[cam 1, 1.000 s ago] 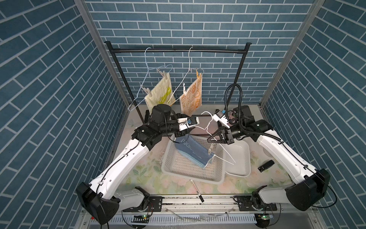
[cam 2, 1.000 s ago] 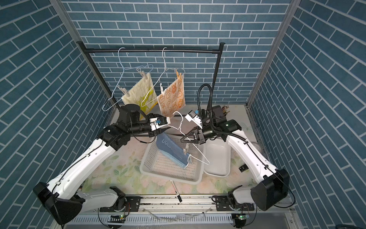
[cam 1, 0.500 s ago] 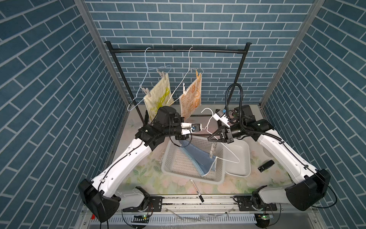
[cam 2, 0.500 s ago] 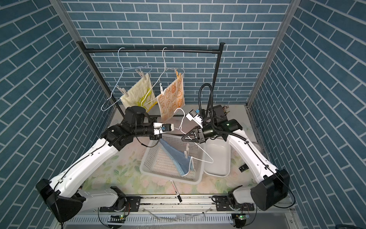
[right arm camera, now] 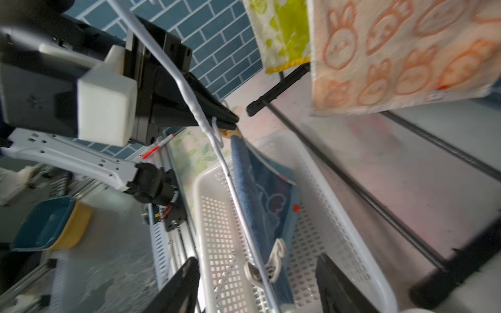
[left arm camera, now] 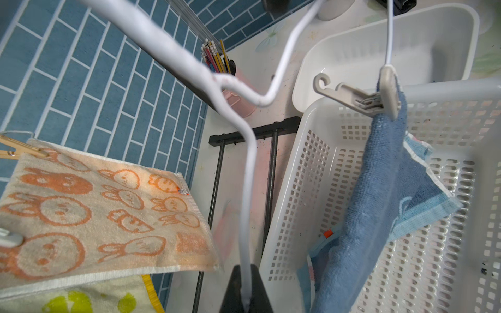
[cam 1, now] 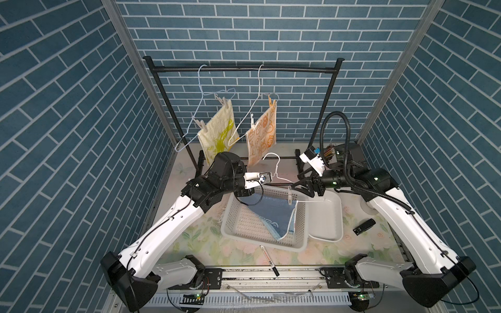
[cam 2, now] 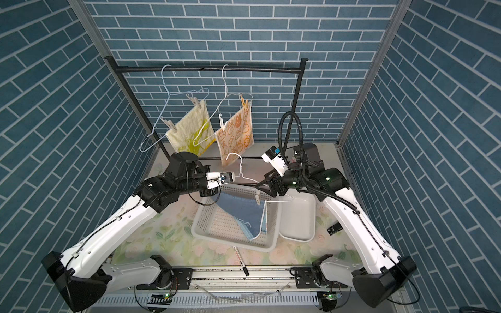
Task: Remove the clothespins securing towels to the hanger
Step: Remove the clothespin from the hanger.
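The left gripper is clamped tight on the white wire of a hanger, holding it in the air over the far part of a white basket. The right gripper has its fingers well apart. In the right wrist view they stand on either side of a pale grey clothespin and do not touch it.

That clothespin sits on the hanger's wire toward its right end and pins one corner of the blue towel. From there the blue towel hangs down, and its lower part lies inside the basket, toward the right wall. A white tray stands just beside the basket on the right.

At the far side a black rail carries two more hangers:
- **Left:** a second hanger holds the yellow towel, pinned by two grey clothespins.
- **Right:** a third hanger holds the orange towel, pinned by a wooden clothespin at its upper corner and a white clothespin lower down.

A marker pen lies on the flowered table, just near of the basket.
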Robot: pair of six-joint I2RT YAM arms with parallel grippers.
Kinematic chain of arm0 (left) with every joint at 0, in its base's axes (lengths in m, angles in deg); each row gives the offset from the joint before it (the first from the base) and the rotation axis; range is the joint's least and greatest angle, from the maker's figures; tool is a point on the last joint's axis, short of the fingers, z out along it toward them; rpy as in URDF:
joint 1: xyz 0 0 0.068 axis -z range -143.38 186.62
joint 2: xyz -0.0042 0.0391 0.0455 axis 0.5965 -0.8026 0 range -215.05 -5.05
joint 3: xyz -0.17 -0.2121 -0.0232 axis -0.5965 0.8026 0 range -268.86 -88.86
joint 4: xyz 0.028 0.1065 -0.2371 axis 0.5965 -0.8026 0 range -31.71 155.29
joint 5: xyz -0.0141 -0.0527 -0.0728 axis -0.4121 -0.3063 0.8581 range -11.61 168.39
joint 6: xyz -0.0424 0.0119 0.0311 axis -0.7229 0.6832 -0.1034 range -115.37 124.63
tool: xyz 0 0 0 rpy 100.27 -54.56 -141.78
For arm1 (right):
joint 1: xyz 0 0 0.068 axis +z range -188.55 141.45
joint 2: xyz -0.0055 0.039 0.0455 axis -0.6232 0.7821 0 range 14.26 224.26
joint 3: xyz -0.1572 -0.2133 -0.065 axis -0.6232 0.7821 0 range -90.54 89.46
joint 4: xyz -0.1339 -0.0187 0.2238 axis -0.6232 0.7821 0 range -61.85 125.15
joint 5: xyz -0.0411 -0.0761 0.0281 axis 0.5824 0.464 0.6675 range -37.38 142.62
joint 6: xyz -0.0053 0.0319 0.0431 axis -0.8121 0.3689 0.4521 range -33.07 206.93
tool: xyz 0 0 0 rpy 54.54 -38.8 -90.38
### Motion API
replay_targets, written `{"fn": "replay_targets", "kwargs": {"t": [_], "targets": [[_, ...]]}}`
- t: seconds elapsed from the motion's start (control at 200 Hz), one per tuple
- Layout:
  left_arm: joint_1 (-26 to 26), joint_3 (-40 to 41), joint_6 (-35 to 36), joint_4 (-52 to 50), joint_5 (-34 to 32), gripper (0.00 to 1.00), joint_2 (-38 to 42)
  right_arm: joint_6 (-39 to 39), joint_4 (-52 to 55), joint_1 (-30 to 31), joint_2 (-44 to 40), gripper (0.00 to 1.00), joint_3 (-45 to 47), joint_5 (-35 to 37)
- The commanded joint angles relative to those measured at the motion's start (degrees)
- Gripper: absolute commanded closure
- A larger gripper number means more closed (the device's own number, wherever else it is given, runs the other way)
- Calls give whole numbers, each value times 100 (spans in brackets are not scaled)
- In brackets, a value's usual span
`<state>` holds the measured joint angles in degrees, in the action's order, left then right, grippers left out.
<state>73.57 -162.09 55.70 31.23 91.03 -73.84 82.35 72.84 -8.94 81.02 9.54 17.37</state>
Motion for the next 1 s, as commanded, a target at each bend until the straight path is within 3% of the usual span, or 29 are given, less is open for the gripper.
{"fn": "replay_targets", "kwargs": {"t": [0.0, 0.41, 0.575, 0.765, 0.995], "targets": [[49, -5, -395, -306, -386, 100, -27, -572, -443, 19, -569, 18, 283, 1332], [58, -310, -950, -893, -623, 100, -253, -2819, -1625, 288, -2221, 9, 2602, 477], [60, -257, -808, -748, -468, 100, -175, -2756, -2941, 568, -2322, 4, 3590, 609], [62, -147, -687, -501, -298, 100, -79, -2866, -4452, 1075, -1848, 1, 4308, 1553], [57, 192, -616, -145, -163, 100, 95, -2400, -6083, 1245, -1021, 1, 4700, 1960]]}}
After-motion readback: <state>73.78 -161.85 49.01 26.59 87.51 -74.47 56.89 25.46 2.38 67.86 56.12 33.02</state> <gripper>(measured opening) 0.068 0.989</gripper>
